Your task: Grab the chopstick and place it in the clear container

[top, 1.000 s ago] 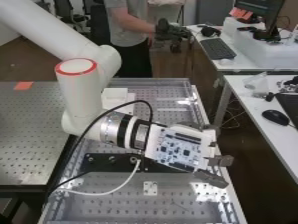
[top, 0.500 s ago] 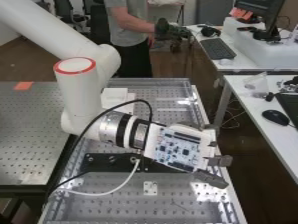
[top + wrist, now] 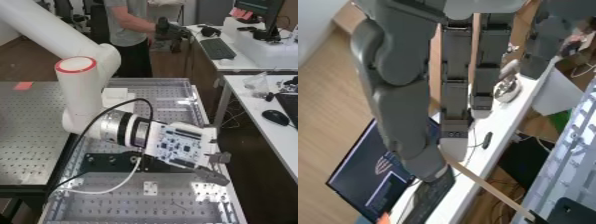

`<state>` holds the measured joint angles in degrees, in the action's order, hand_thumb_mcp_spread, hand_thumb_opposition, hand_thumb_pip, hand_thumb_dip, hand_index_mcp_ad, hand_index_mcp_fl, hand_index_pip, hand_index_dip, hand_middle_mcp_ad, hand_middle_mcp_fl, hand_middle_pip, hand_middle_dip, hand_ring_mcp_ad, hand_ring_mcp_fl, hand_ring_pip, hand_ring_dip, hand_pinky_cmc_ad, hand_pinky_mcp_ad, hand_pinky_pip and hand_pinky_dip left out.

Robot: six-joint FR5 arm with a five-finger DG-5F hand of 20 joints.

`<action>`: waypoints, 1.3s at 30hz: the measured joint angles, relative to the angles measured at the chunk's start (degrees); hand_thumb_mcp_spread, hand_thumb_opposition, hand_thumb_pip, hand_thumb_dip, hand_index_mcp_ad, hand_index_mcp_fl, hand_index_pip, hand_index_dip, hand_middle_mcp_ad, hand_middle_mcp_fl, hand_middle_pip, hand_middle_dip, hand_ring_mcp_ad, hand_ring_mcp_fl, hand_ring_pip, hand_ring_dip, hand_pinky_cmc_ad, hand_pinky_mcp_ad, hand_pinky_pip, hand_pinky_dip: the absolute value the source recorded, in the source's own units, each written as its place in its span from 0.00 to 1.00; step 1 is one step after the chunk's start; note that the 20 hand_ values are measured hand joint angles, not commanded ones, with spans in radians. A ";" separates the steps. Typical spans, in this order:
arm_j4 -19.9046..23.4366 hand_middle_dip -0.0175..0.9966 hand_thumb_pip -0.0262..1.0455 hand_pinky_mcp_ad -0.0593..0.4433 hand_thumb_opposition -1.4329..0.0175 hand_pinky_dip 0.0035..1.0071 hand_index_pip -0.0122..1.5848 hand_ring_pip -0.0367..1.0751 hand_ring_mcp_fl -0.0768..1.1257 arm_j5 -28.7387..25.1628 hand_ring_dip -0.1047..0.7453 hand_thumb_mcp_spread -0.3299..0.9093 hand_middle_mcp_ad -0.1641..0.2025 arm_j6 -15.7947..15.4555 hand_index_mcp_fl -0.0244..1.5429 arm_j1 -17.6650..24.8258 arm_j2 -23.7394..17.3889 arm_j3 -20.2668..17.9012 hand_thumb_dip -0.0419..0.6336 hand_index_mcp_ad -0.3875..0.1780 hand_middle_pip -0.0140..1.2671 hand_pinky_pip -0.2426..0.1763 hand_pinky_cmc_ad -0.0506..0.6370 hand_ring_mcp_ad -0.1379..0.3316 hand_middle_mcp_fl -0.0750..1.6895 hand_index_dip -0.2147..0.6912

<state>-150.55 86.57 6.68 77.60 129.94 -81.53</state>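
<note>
The wooden chopstick point(image 3: 488, 186) is in the hand point(image 3: 205, 147): in the wrist view it is pinched between the tip of the thumb point(image 3: 426, 161) and the tip of a finger point(image 3: 455, 142), with those two closed on it. From that grip a long stretch of it sticks out at a slant, past the tips, its far part crossing in front of the edge of the perforated bench point(image 3: 561, 167). The other fingers point(image 3: 493, 65) hang straighter, side by side and off the chopstick. In the high view the hand is over the side edge of the bench, a circuit board point(image 3: 178, 146) on its back, the arm point(image 3: 83, 95) behind it. Beyond the bench stands a white desk point(image 3: 243, 107) with a black mouse point(image 3: 275, 117).
</note>
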 joint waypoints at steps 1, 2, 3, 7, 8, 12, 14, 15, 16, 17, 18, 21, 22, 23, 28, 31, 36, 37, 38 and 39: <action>0.01 0.85 0.37 0.74 0.28 0.15 0.40 0.14 0.55 0.01 0.67 0.92 0.35 -0.03 0.70 0.00 0.00 0.04 0.57 0.38 0.16 0.62 0.60 0.34 0.74 0.69; -0.05 0.85 0.37 0.74 0.28 0.15 0.40 0.14 0.56 0.01 0.68 0.93 0.31 -0.22 0.70 0.02 0.00 0.18 0.57 0.39 0.16 0.62 0.60 0.35 0.74 0.69; -0.14 0.85 0.37 0.74 0.28 0.15 0.40 0.14 0.56 0.01 0.67 0.93 0.27 -0.40 0.70 0.02 0.00 0.38 0.57 0.41 0.16 0.62 0.60 0.34 0.74 0.69; -0.29 0.85 0.37 0.74 0.28 0.15 0.40 0.14 0.58 0.61 0.68 0.93 0.23 -0.78 0.71 0.03 0.00 0.90 0.57 0.42 0.16 0.63 0.60 0.35 0.75 0.69; -0.40 0.85 0.37 0.74 0.27 0.15 0.40 0.14 0.58 0.67 0.67 0.93 0.23 -1.00 0.71 0.03 0.00 1.13 0.57 0.43 0.16 0.63 0.60 0.35 0.75 0.69; -0.69 0.85 0.37 0.74 0.27 0.15 0.40 0.14 0.58 0.81 0.71 0.93 0.23 -1.56 0.72 0.06 0.00 1.82 0.57 0.44 0.16 0.63 0.60 0.34 0.75 0.69; -0.73 0.85 0.37 0.74 0.26 0.15 0.40 0.14 0.59 1.20 0.71 0.93 0.23 -1.73 0.72 0.06 -0.04 2.09 0.57 0.44 0.16 0.63 0.60 0.34 0.77 0.69; -0.77 0.85 0.37 0.74 0.26 0.15 0.40 0.14 0.59 1.27 0.71 0.93 0.23 -1.83 0.72 0.05 -0.07 2.16 0.57 0.44 0.16 0.63 0.60 0.34 0.76 0.69; -0.79 0.85 0.37 0.74 0.26 0.15 0.40 0.14 0.59 1.25 0.71 0.93 0.23 -1.91 0.72 0.05 -0.09 2.20 0.57 0.44 0.16 0.63 0.60 0.34 0.77 0.69; -0.87 0.85 0.37 0.74 0.26 0.15 0.40 0.14 0.59 1.19 0.71 0.93 0.23 -2.09 0.72 0.03 -0.13 2.29 0.57 0.44 0.16 0.63 0.60 0.34 0.77 0.69; -1.00 0.85 0.37 0.74 0.26 0.15 0.40 0.14 0.59 1.17 0.71 0.93 0.23 -2.35 0.72 0.01 -0.19 2.41 0.57 0.44 0.16 0.63 0.60 0.34 0.76 0.69; -1.20 0.85 0.37 0.74 0.26 0.15 0.40 0.14 0.59 1.42 0.71 0.93 0.23 -2.70 0.73 -0.08 -0.34 2.71 0.57 0.45 0.16 0.63 0.60 0.34 0.77 0.69; -1.28 0.85 0.37 0.74 0.26 0.15 0.40 0.14 0.59 1.43 0.71 0.93 0.23 -2.74 0.73 -0.09 -0.36 2.78 0.57 0.46 0.16 0.63 0.60 0.34 0.77 0.69; -1.52 0.85 0.37 0.74 0.26 0.15 0.40 0.14 0.59 1.42 0.71 0.93 0.23 -2.90 0.73 -0.11 -0.43 2.97 0.57 0.46 0.16 0.63 0.60 0.34 0.77 0.69; -2.74 0.85 0.37 0.74 0.26 0.15 0.40 0.14 0.59 1.53 0.72 0.93 0.23 -3.99 0.73 -0.17 -1.04 3.90 0.57 0.47 0.16 0.63 0.60 0.34 0.77 0.69; -3.49 0.85 0.37 0.75 0.26 0.15 0.40 0.14 0.59 1.47 0.72 0.95 0.23 -4.80 0.74 -0.22 -1.76 4.49 0.57 0.47 0.16 0.63 0.60 0.34 0.77 0.70; -5.07 0.85 0.37 0.75 0.26 0.15 0.40 0.14 0.59 1.91 0.72 0.95 0.23 -7.14 0.75 -0.14 -3.80 5.28 0.57 0.46 0.16 0.63 0.60 0.34 0.77 0.70; -5.30 0.85 0.37 0.75 0.26 0.15 0.40 0.14 0.59 1.96 0.72 0.95 0.23 -7.46 0.75 -0.06 -4.09 5.35 0.57 0.46 0.16 0.63 0.60 0.34 0.77 0.70; -5.53 0.85 0.37 0.75 0.26 0.15 0.40 0.14 0.59 2.01 0.72 0.95 0.22 -7.80 0.75 0.03 -4.36 5.40 0.57 0.46 0.16 0.63 0.60 0.34 0.77 0.70; -5.88 0.85 0.37 0.75 0.26 0.15 0.40 0.14 0.59 2.03 0.72 0.95 0.22 -8.27 0.75 0.24 -4.76 5.44 0.57 0.46 0.16 0.63 0.60 0.35 0.78 0.70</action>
<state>-156.43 88.60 -1.59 77.84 125.18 -76.08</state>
